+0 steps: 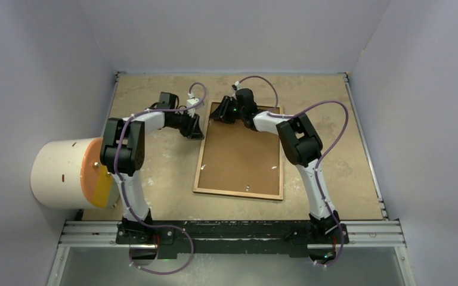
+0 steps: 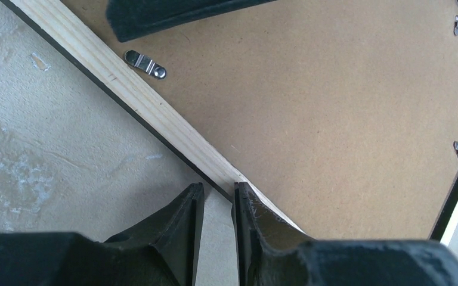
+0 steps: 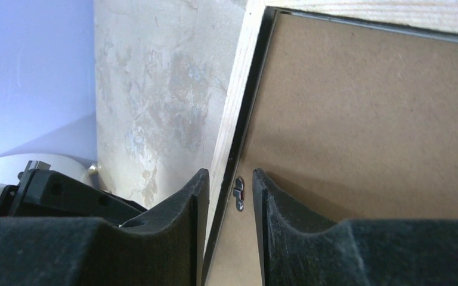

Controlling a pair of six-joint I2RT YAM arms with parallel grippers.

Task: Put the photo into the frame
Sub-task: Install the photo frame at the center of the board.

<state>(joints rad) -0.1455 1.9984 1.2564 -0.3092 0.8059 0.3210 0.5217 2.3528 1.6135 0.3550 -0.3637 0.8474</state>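
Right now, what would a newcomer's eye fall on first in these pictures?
The frame lies back-up in the middle of the table, with its brown backing board facing the overhead camera. The left gripper and the right gripper both crowd its far-left corner, each with fingers on either side of a rail. By the left wall sits a big white drum with an orange face.

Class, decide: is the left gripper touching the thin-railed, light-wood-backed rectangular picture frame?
Cannot tell. In the left wrist view the left gripper straddles the frame; contact is unclear.
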